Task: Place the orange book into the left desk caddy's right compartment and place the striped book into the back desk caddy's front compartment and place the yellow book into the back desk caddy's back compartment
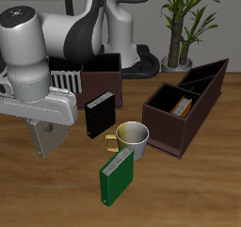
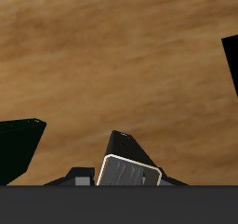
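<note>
My gripper [image 1: 43,127] hangs above bare table on the left in the outside view, shut on a plain grey-beige book, the yellow book [image 1: 45,142]. In the wrist view this book [image 2: 128,167] shows pale edges, with wood far below it. The orange book [image 1: 184,106] stands inside the left desk caddy [image 1: 174,127], the long dark box with a slanted tall end. The back desk caddy [image 1: 104,77] sits farther back, partly behind my arm, and its inside is partly hidden. The striped book stands inside it.
A black book [image 1: 99,115] stands in front of the back caddy. A pale mug [image 1: 134,137] stands mid-table, with a green book [image 1: 118,176] upright just in front of it. The striped book stands inside the back caddy.
</note>
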You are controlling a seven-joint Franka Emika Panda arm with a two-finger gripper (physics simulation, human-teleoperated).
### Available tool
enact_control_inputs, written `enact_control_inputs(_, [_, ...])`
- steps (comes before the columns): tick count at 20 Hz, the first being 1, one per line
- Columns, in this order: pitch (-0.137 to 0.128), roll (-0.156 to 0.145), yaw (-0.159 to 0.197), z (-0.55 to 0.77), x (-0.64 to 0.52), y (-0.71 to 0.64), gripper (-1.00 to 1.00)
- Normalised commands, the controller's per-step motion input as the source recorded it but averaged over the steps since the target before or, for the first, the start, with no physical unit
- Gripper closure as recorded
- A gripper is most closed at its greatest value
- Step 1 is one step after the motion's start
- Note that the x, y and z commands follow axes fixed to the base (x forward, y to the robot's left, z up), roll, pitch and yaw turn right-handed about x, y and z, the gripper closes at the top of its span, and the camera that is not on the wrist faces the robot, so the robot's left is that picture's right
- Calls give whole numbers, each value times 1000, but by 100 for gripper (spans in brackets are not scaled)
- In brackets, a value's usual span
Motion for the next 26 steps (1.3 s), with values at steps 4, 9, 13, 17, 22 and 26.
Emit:
enact_control_inputs(4, [-56,62,116,831,-616,-132,100])
enact_control_inputs(9, [-19,84,61,553,-569,33,100])
enact_control_inputs(13, [-23,66,29,455,-644,61,100])
enact_control_inputs(17, [-25,63,43,354,-523,159,100])
enact_control_inputs(22, [-31,4,56,320,-469,-122,100])
enact_control_inputs(26, [23,-23,85,206,-334,-244,100])
